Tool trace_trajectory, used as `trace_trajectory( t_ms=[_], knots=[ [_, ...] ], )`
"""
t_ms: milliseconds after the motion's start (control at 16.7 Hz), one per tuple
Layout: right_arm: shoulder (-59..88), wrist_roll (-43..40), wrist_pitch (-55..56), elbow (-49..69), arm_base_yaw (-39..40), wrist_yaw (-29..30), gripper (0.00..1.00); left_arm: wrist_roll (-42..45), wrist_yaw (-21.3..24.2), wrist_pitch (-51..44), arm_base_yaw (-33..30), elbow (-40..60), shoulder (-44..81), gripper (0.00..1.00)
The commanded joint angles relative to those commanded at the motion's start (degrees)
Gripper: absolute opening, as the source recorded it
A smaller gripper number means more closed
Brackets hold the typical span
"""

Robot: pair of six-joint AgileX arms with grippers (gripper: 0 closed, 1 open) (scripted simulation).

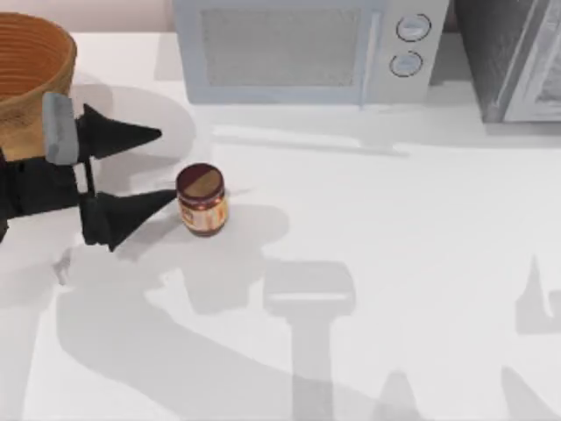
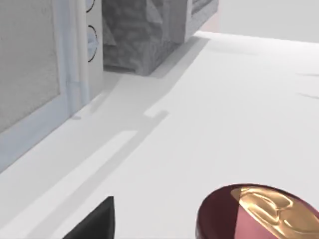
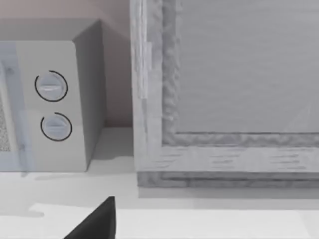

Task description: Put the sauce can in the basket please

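Observation:
The sauce can [image 1: 202,200] stands upright on the white table, left of centre, with a dark brown lid and an orange-red label. My left gripper [image 1: 166,165] is open just to the left of it. Its nearer fingertip almost touches the can's side, and the can lies beyond the fingertips rather than between them. The left wrist view has the can's lid [image 2: 259,214] close up beside one black finger [image 2: 97,224]. The tan woven basket [image 1: 26,70] sits at the far left corner, behind the left arm. My right arm is parked, with one dark finger [image 3: 99,221] low in its wrist view.
A pale microwave [image 1: 307,48] stands along the back edge, and a grey textured cabinet [image 1: 513,57] is at the back right. White tabletop stretches to the right of and in front of the can.

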Motion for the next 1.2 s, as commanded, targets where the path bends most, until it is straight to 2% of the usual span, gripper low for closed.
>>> trace_trajectory(
  t_ms=[240,420,840,1200],
  knots=[
    [0.0,0.0,0.0,0.0,0.0,0.0,1.0,2.5,7.8,6.2,0.7,5.7,12.9,1.0],
    [0.0,0.0,0.0,0.0,0.0,0.0,1.0,3.4,10.2,8.2,0.9,7.6,17.0,1.0],
    [0.0,0.0,0.0,0.0,0.0,0.0,1.0,2.6,9.9,8.9,0.4,7.6,17.1,1.0],
    [0.0,0.0,0.0,0.0,0.0,0.0,1.0,-7.6,4.8,19.6,-4.6,9.3,19.0,1.0]
  ],
)
